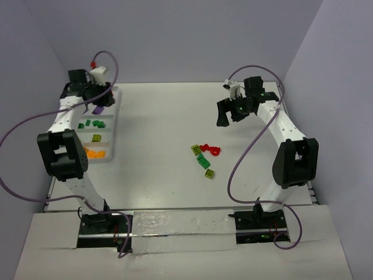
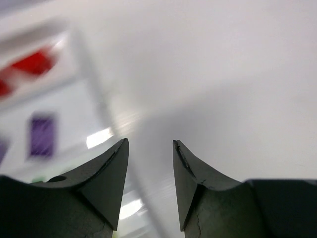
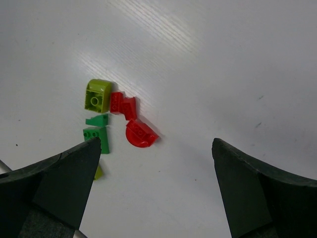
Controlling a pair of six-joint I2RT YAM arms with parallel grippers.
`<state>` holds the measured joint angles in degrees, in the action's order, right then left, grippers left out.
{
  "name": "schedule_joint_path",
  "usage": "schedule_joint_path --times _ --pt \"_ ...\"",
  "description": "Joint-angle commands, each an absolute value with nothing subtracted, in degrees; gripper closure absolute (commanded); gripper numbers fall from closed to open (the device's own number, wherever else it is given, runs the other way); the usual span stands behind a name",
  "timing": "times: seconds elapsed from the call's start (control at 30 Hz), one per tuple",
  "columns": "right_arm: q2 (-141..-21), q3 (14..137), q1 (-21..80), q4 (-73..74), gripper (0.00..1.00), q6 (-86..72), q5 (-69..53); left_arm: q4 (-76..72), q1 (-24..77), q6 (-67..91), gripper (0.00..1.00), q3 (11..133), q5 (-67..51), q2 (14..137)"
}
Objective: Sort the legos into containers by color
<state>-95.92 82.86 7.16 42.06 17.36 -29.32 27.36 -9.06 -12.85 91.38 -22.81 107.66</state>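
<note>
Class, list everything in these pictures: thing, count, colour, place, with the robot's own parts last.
Table: one, white.
Tray: one, white, table's left side.
Sorted legos: purple, dark green, lime, orange, one compartment each; red, blurred; counts unclear.
Loose legos: six, table centre: two red, two green, two lime.
Arms: two, white and black, based at near edge.
Left gripper: open, over tray's far end.
Right gripper: open, raised, facing loose legos.
</note>
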Motion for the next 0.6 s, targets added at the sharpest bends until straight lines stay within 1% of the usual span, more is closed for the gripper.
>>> schedule_joint_path --times 0.0,0.07,0.13,0.17,0.27,0.37,0.43,0.57 --pt "-93.7 80.3 4.5 41.6 0.00 17.0 -29.4 29.1 6.0 -15.4 0.50 92.9 -34.0 100.8" --pt "-92.9 78.7 3.8 41.6 0.00 17.3 -28.8 30.0 13.4 -15.6 0.50 91.7 -36.0 101.5" --pt "-92.5 78.2 3.5 41.5 0.00 17.3 -28.7 29.6 18.7 -15.4 0.50 90.3 -35.5 102.2" --pt "-92.1 77.0 2.8 41.5 0.00 17.3 -28.5 29.6 25.1 -15.3 0.50 89.4 -34.1 103.9" --pt "-91.1 75.9 1.5 41.4 0.00 17.1 -28.4 32.3 32.3 -17.5 0.49 89.0 -32.5 106.7" --pt "-90.7 75.4 0.5 41.4 0.00 16.9 -28.3 36.2 36.1 -20.5 0.47 90.8 -31.5 109.3" --pt "-90.6 75.1 -0.9 41.5 0.00 16.5 -28.5 38.8 37.7 -19.0 0.45 93.5 -29.8 112.3" --pt "-89.9 74.3 -2.2 41.3 0.00 16.5 -28.6 36.5 39.6 -13.9 0.40 94.0 -26.0 113.7"
